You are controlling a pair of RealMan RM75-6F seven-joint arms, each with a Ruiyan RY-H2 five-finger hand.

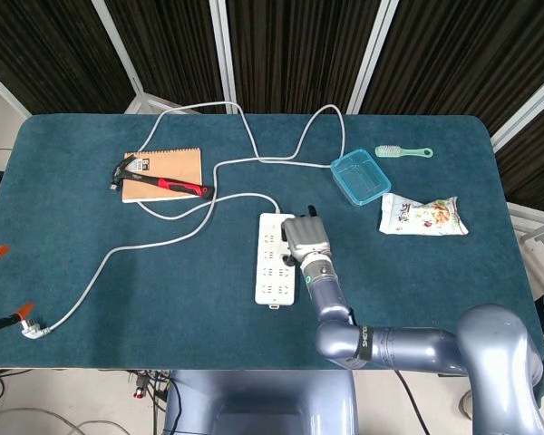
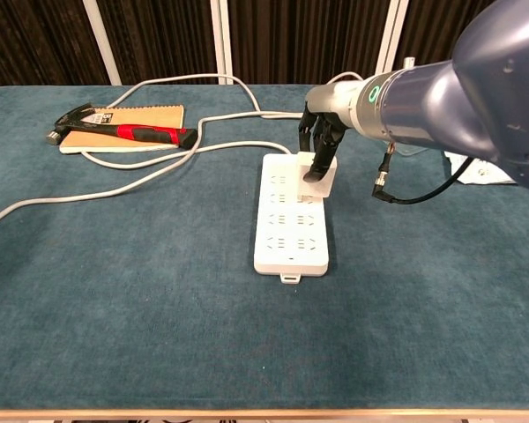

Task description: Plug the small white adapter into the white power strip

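The white power strip [image 2: 291, 231] lies lengthwise in the middle of the table, also seen from above as the power strip [image 1: 274, 268]. My right hand [image 2: 321, 141] hangs over its far right corner and pinches the small white adapter [image 2: 320, 177] from above. The adapter's underside sits at or just above the strip's far right sockets; I cannot tell if its pins are in. In the head view my right hand [image 1: 306, 238] covers the adapter. My left hand's fingertips show at the left edge of the head view.
The strip's grey cable [image 1: 163, 231] loops across the left and far side to a plug [image 1: 33, 330] near the front left edge. A hammer [image 1: 163, 185] lies on a notebook [image 1: 168, 163]. A blue tray [image 1: 358, 176], brush [image 1: 403, 151] and snack bag [image 1: 423, 216] lie to the right.
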